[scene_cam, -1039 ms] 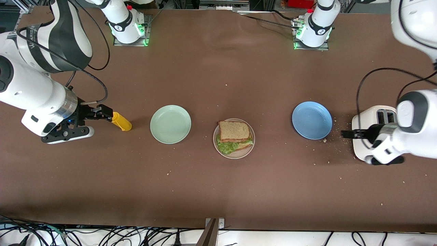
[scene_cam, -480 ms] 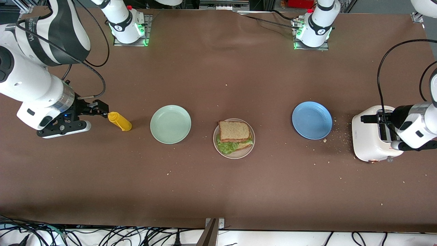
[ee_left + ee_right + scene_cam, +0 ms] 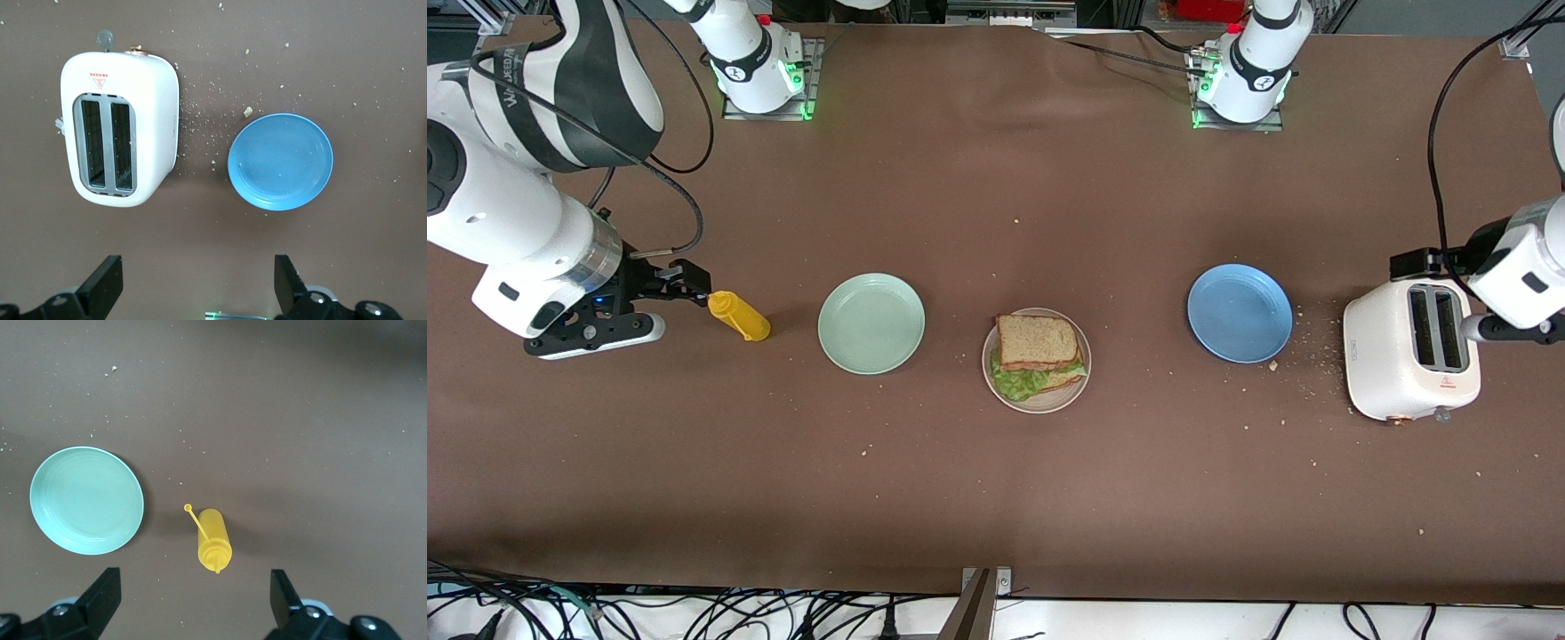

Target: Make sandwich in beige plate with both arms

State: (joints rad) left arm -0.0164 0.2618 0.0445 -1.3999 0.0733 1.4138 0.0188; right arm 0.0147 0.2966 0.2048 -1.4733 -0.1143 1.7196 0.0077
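Note:
The sandwich (image 3: 1036, 342) lies on the beige plate (image 3: 1051, 404) at the table's middle: brown bread on top, green lettuce (image 3: 1016, 383) sticking out at the edge nearer the front camera. Neither gripper is near it. My right gripper (image 3: 685, 286) hangs open over the table at the right arm's end, close to the tip of a yellow squeeze bottle (image 3: 740, 316); the right wrist view shows that gripper (image 3: 195, 597) with nothing between its fingers. My left gripper (image 3: 1414, 264) hovers open beside the white toaster (image 3: 1409, 360) at the left arm's end, and the left wrist view shows it (image 3: 198, 280) holding nothing.
A mint-green plate (image 3: 871, 323) sits between the bottle and the sandwich, and a blue plate (image 3: 1239, 313) between the sandwich and the toaster; both hold nothing. Crumbs lie scattered round the toaster. The wrist views show the toaster (image 3: 120, 137), blue plate (image 3: 280, 161), mint plate (image 3: 87, 500) and bottle (image 3: 213, 543).
My left arm has drawn back from over the toaster toward its own end of the table, uncovering the toaster. The right gripper backed slightly off the bottle, then held still.

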